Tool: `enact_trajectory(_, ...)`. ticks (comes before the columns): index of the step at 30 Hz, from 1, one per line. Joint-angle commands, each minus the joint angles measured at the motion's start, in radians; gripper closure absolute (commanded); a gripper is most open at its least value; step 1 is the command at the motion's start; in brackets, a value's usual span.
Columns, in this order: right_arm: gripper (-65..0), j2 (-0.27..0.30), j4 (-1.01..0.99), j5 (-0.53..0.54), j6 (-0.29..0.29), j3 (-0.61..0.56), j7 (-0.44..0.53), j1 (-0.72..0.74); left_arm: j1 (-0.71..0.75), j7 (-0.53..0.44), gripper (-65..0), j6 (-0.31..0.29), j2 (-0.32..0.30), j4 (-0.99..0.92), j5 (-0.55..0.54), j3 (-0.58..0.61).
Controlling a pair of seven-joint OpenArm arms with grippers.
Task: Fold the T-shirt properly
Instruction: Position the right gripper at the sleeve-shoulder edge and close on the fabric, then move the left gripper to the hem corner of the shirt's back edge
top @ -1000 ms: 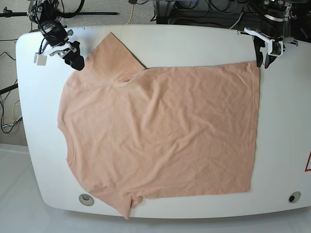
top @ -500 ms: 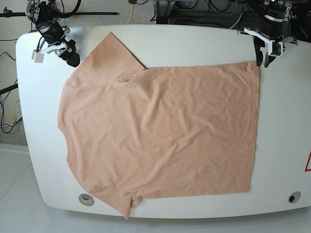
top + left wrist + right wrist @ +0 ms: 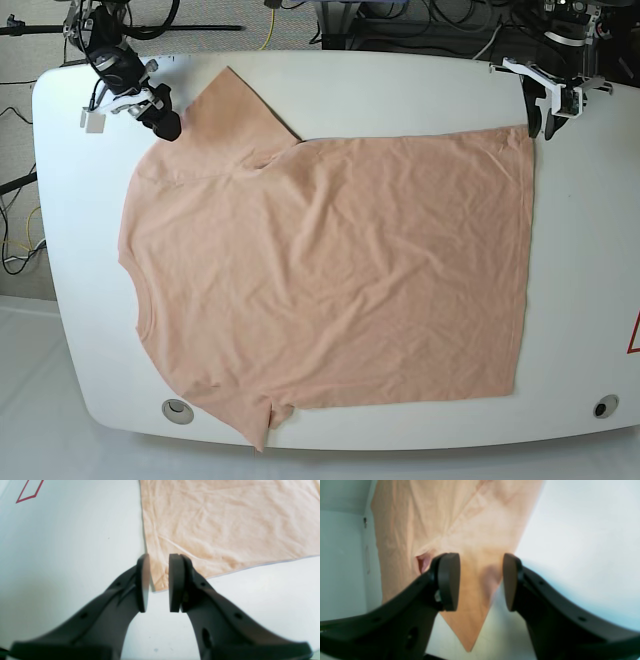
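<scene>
The left gripper hangs over the hem corner with a narrow gap between its jaws, holding nothing. The right gripper stands wider open above the sleeve edge, also empty. The T-shirt lies spread flat on the white desk. Its thin, wrinkled fabric looks light and limp, so I would pinch it at corners and edges.
</scene>
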Motion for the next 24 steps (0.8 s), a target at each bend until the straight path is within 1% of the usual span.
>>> enact_trajectory(1,-27.4,0.006,0.012,0.017,0.016,0.000,0.011,0.003,0.011,-0.031,-11.8,0.008,-0.010,0.019,-0.006,-0.010)
enact_trajectory(7,-27.2,0.005,0.006,0.014,0.022,-0.024,0.008,0.003,0.011,-0.030,-11.8,0.008,-0.008,0.016,-0.008,-0.008)
enact_trajectory(9,-27.2,0.006,-0.001,0.004,0.012,-0.020,0.005,-0.002,0.010,-0.035,-12.0,0.005,-0.008,0.012,-0.006,-0.005)
enact_trajectory(17,-27.1,0.006,-0.005,0.002,0.012,-0.021,0.002,-0.002,0.010,-0.028,-12.4,0.006,-0.007,0.010,-0.013,-0.010)
enact_trajectory(24,-27.3,0.005,0.004,0.009,0.005,-0.016,-0.006,-0.001,0.005,0.017,-13.4,0.001,-0.004,0.002,-0.102,-0.067)
